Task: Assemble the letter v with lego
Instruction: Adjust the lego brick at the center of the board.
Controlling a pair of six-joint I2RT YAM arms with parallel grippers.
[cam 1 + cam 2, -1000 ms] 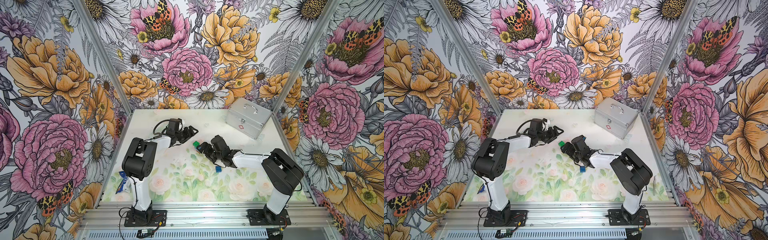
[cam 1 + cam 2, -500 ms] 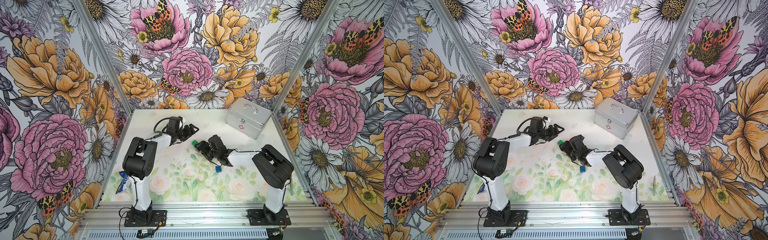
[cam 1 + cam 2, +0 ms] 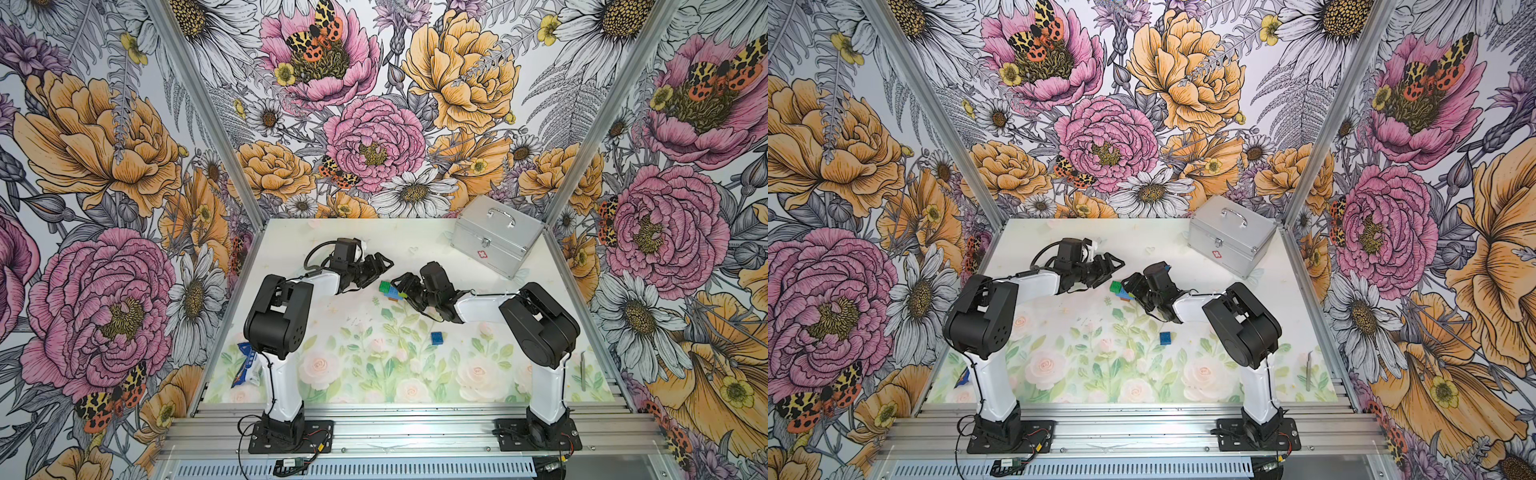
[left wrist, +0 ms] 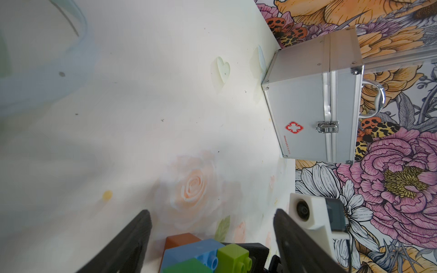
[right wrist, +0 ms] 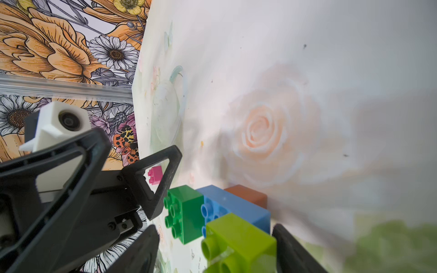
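On the rose-printed table the half-built letter v lies centrally between the left gripper, jaws spread and empty, and the right gripper, jaws spread astride its lime brick; the tips remain, so next probably means both grippers closing in on the v, the dark blue brick lying nearer right

The left arm and right arm are white tubes with chunky black joints, bolted on black plates. Behind the black, triangle-shaped jaws sits a little white camera with a looping black cable.
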